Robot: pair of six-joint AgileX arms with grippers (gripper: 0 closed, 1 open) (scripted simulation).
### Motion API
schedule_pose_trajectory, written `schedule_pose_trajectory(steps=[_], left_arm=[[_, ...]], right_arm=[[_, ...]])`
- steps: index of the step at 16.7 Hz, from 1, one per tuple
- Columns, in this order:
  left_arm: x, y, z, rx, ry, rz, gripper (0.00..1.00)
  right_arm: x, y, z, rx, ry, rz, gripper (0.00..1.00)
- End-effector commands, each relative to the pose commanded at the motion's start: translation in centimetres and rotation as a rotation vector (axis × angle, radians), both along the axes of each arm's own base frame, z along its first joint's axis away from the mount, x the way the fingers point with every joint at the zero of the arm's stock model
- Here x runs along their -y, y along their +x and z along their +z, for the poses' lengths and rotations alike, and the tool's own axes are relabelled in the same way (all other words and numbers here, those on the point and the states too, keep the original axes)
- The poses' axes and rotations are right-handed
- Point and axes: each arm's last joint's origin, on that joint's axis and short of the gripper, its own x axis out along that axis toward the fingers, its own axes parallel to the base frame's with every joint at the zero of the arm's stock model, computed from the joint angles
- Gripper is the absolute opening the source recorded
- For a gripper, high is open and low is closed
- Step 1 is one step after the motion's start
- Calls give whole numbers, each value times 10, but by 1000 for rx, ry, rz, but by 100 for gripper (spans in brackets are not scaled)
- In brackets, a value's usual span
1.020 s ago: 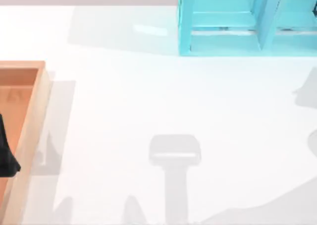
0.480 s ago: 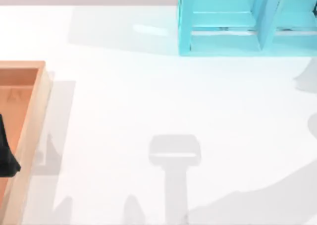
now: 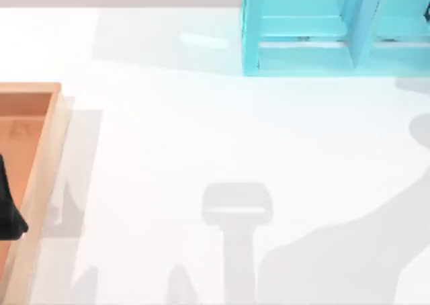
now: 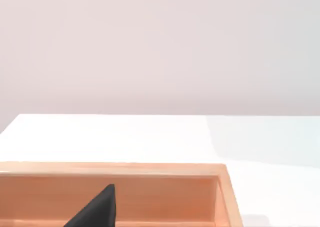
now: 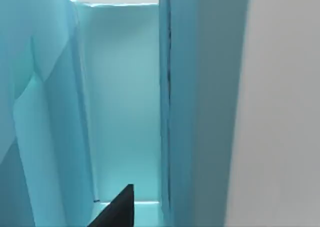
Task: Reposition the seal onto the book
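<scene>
Where the seal and book lie cannot be told. At the table's (image 3: 201,130) left edge a wooden tray (image 3: 41,164) is cut off, the left gripper (image 3: 8,214) a dark shape over it; its grasp cannot be told. The right gripper (image 5: 117,209), one dark finger visible, faces a light-blue shelf unit (image 3: 322,29) at far right; grasp unclear.
</scene>
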Motion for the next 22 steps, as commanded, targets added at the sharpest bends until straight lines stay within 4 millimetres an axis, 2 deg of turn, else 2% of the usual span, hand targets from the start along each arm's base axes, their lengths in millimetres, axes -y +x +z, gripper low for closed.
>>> schedule_pose_trajectory(steps=[4, 17, 22], left_arm=[[0, 0, 0, 0, 0, 0, 100], [0, 0, 0, 0, 0, 0, 100], [0, 0, 0, 0, 0, 0, 100]], right_arm=[[0, 0, 0, 0, 0, 0, 100], [0, 0, 0, 0, 0, 0, 2], [0, 0, 0, 0, 0, 0, 0]])
